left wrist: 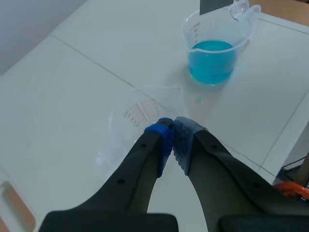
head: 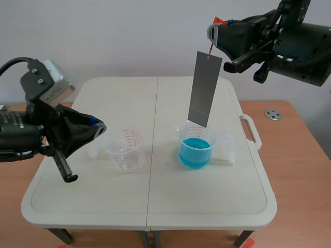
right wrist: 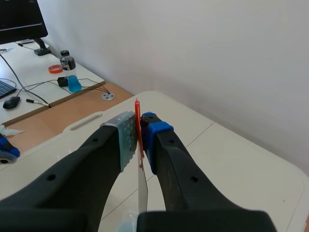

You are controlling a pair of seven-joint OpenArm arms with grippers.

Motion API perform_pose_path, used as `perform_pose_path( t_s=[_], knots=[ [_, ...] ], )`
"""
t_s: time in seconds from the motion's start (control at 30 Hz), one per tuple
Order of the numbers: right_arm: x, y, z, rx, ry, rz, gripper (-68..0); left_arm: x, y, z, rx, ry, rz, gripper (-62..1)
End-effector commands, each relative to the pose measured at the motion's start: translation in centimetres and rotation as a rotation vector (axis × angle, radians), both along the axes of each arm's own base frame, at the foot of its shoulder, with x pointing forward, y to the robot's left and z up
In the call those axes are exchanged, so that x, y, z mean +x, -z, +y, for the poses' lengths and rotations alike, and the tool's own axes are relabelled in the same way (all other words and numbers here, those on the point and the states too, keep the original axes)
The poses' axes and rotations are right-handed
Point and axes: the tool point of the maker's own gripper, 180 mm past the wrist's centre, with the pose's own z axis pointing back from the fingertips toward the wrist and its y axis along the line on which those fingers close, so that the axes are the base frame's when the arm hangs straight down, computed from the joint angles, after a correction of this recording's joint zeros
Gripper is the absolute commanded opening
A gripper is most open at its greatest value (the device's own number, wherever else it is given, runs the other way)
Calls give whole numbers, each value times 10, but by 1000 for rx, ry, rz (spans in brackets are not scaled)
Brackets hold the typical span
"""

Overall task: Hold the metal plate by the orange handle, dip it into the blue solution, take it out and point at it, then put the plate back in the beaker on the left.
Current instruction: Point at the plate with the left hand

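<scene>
Tool (head: 213, 28) with plate (head: 205, 88) above cream table (head: 207, 206), white wall (head: 129, 36)

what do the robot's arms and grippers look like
The left arm and right arm are bulky and black. The left gripper and right gripper each have two thick black fingers tipped with dotted pads, one blue, one grey. A silver-grey box and black cable sit on the left arm.
</scene>
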Motion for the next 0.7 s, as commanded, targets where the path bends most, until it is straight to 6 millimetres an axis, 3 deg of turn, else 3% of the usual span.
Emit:
perform_pose_path(
  t_s=[0.0, 0.4, 0.67],
  knots=[
    [-2, -19, 0, 21, -12, -57, -660, 6, -7, -12, -32, 13, -29, -588],
    [-2, -19, 0, 22, -12, -57, -660, 26, 12, -85, -18, 129, -59, -588],
    [-2, -19, 0, 24, -13, -57, -660, 40, 8, -114, -34, 124, -94, -588]
  ],
)
